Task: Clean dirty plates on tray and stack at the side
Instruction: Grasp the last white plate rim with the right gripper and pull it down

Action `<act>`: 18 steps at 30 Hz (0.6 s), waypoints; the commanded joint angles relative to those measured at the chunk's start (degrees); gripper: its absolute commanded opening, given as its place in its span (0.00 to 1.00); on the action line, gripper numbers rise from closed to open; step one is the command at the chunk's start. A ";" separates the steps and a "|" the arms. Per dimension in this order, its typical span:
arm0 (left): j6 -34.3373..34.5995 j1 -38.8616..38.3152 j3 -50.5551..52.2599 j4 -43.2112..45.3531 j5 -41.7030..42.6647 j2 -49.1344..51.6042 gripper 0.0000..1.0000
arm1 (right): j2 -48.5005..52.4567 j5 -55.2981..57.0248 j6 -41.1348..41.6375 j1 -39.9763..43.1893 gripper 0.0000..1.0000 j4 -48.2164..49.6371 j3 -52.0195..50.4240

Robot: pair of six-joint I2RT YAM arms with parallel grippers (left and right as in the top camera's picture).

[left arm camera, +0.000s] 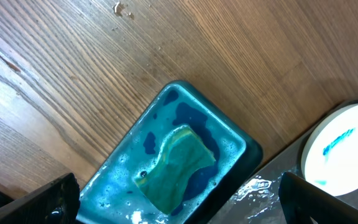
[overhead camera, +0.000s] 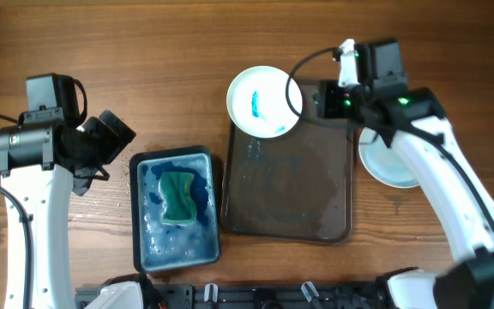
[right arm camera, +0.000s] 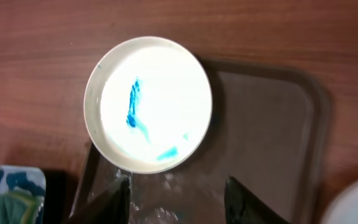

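Observation:
A white plate (overhead camera: pixel 264 101) smeared with blue lies on the far left corner of the dark tray (overhead camera: pixel 290 202), overhanging its rim. In the right wrist view this plate (right arm camera: pixel 148 102) sits just ahead of my right gripper (right arm camera: pixel 176 202), which is open over the wet tray (right arm camera: pixel 272 137) with nothing between its fingers. A second white plate (overhead camera: pixel 388 163) rests on the table right of the tray, partly under the right arm. My left gripper (overhead camera: pixel 110 150) hangs open left of the teal tub, holding nothing.
A teal tub (overhead camera: pixel 176 210) of soapy blue water with a green-yellow sponge (overhead camera: pixel 178 197) stands left of the tray. The left wrist view looks down on the tub (left arm camera: pixel 166 168) and sponge (left arm camera: pixel 176 165). Bare wooden table lies beyond.

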State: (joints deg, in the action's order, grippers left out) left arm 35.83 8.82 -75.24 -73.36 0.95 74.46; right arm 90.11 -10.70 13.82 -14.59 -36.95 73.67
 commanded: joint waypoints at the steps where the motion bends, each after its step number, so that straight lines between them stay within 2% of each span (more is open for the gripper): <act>1: -0.92 0.42 -0.87 0.02 0.04 -0.20 1.00 | 9.03 -2.71 1.60 -0.07 0.56 6.38 0.20; 7: -0.92 0.42 -0.87 0.02 0.04 -0.20 1.00 | 21.94 -2.73 1.79 -0.07 0.55 19.78 0.20; 10: -0.92 0.42 -0.87 0.02 0.04 -0.20 1.00 | 27.67 -2.47 2.16 -0.07 0.51 23.56 0.20; 11: -0.92 0.42 -0.87 0.02 0.04 -0.20 1.00 | 28.83 -2.49 2.95 -0.02 0.48 24.02 0.20; 13: -0.92 0.42 -0.87 0.02 0.04 -0.20 1.00 | 29.92 -2.73 3.30 -0.02 0.22 24.09 0.20; 14: -0.92 0.42 -0.87 0.02 0.04 -0.20 1.00 | 30.03 -3.19 3.30 -0.02 0.04 23.80 0.20; 18: -0.90 0.42 -0.87 0.02 0.04 -0.20 1.00 | 27.91 -6.34 3.37 0.00 0.04 19.82 0.22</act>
State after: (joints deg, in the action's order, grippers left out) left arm 35.83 8.82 -75.24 -73.34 0.95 74.46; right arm 118.93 -14.13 16.67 -14.50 -14.52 73.78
